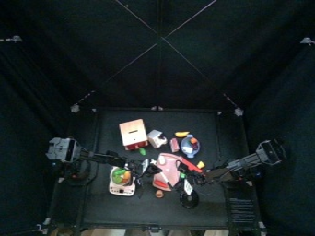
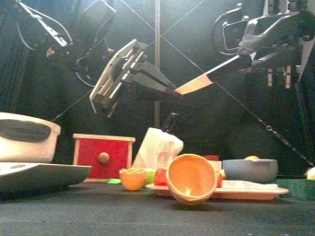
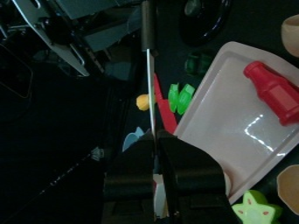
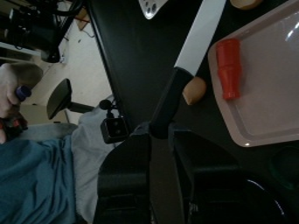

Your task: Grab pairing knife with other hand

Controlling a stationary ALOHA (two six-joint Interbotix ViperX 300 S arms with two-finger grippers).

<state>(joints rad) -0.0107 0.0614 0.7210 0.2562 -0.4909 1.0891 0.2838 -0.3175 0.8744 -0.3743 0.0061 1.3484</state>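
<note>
Your paring knife (image 2: pixel 204 81) hangs in the air above the surface (image 2: pixel 74 217). From the front, its handle points up toward 2 o'clock and its blade slants down toward 8 o'clock. The right gripper (image 4: pixel 173 122) has its fingers clamped on the black handle, which leaves the blade free for the other arm. The left gripper (image 3: pixel 158 171) straddles that blade with its fingers drawn narrow, but you cannot tell whether they pinch it. The handover looks unfinished, so keep the right grip until the left one is sure.

The black table (image 2: pixel 74 214) carried a red box (image 2: pixel 103 156) and a wooden bowl (image 2: pixel 192 177). A pink tray (image 2: pixel 252 189) lay beside the bowl
</note>
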